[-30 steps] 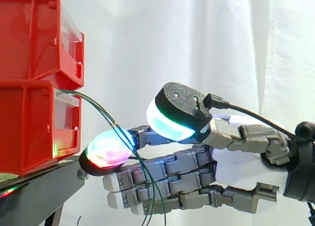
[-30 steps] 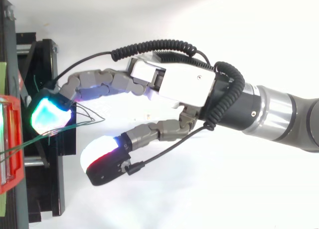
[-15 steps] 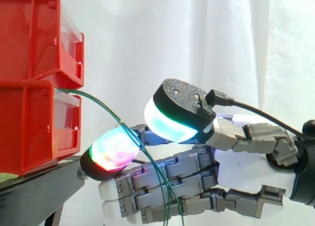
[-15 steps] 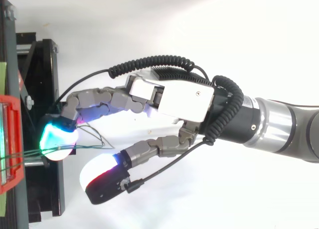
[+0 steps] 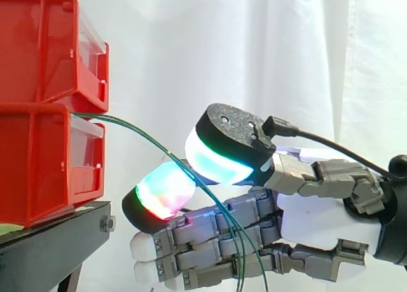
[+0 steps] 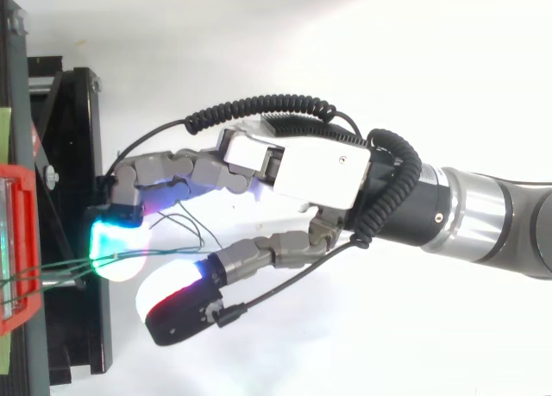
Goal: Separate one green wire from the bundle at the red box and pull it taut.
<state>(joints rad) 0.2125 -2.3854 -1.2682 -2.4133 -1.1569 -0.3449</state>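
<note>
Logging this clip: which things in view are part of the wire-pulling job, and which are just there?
Part of the job:
green wires
lower red box, where the wires come out
robot hand

Just there:
upper red box
black stand
white curtain

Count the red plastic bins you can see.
2: the upper red plastic bin sits on the lower red plastic bin, on the black stand. More may be hidden off-frame.
</note>
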